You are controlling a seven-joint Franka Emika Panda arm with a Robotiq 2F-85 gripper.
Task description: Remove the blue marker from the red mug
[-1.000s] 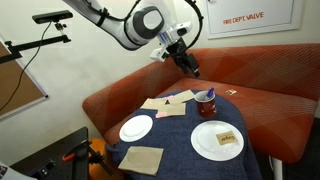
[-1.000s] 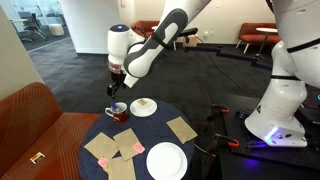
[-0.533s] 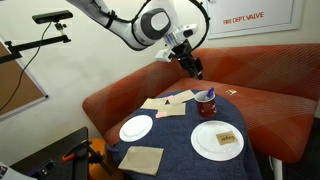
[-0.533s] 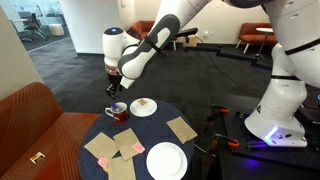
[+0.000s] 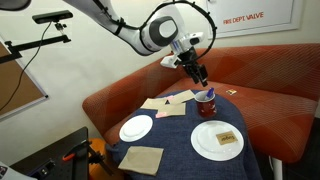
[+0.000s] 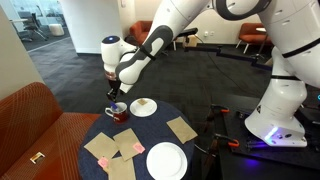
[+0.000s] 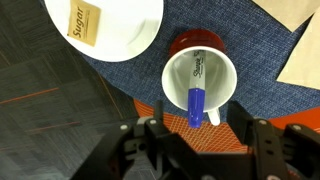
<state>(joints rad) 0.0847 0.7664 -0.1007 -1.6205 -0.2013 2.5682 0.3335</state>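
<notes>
The red mug (image 7: 195,42) stands on the blue tablecloth; its inside looks white in the wrist view. The blue marker (image 7: 197,98) leans inside it, its blue end over the rim toward me. My gripper (image 7: 200,138) is open and empty. It hangs above the mug, with one finger on each side of the marker's blue end. In both exterior views the gripper (image 5: 201,76) (image 6: 113,93) hovers a short way above the mug (image 5: 207,103) (image 6: 118,111).
A white plate (image 7: 140,40) with a sugar packet (image 7: 85,22) lies beside the mug. Another white plate (image 5: 136,127) and tan napkins (image 5: 142,159) (image 6: 182,129) lie on the round table. A red sofa (image 5: 250,95) wraps behind it.
My gripper has moved down and sideways, from beside and above the mug to closer over it. The mug and marker have not moved.
</notes>
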